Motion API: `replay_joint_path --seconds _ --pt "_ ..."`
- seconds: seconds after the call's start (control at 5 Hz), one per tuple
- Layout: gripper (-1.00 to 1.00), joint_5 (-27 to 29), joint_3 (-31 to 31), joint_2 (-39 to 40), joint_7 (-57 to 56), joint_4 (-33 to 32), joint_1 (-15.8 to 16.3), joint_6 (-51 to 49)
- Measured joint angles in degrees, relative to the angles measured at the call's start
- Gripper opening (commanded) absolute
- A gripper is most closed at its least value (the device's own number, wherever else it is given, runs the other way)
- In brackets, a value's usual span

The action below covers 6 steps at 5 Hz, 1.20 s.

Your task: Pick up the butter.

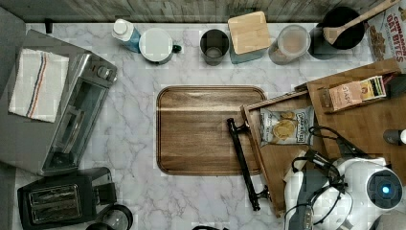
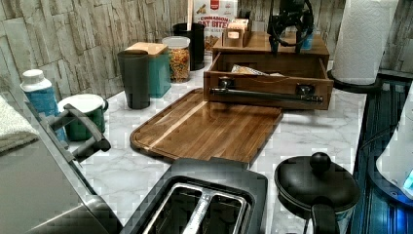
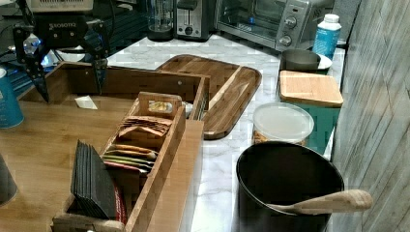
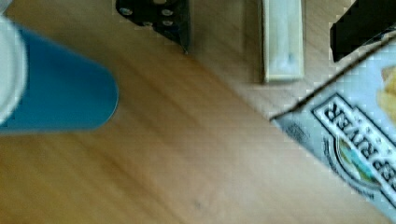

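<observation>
A marble desk (image 1: 134, 129) carries a wooden tray (image 1: 206, 129) at its centre and, toward the edge where the robot arm stands, an open wooden drawer (image 2: 269, 73) pulled out from a low wooden cabinet. Inside the drawer lies the butter (image 4: 281, 39), a small pale wrapped stick, flat on the drawer floor just beside a silver chip bag (image 1: 286, 126). In the right view the butter (image 3: 86, 102) shows as a pale patch near the drawer's far wall. The end effector (image 3: 67, 77) hangs above the drawer with its two dark fingers (image 4: 161, 18) spread wide and holding nothing; the butter sits between them in the wrist view, so the spread seems set to straddle the stick before descending. A blue bottle (image 3: 8, 104) stands on the cabinet top close by, a likely obstacle.
</observation>
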Motion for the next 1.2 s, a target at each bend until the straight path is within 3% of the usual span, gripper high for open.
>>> replay_joint_path --seconds 0.4,0.6,1.0,1.2 --pt "1.00 0.41 0.60 1.36 0.08 -3.69 1.90 0.76" --pt "1.00 0.70 1.69 4.04 0.08 -4.25 2.10 7.69" --pt "1.00 3.13 1.64 7.21 0.08 -4.81 2.30 9.65" --pt "-1.00 3.13 1.61 6.21 0.14 -5.82 2.15 9.60"
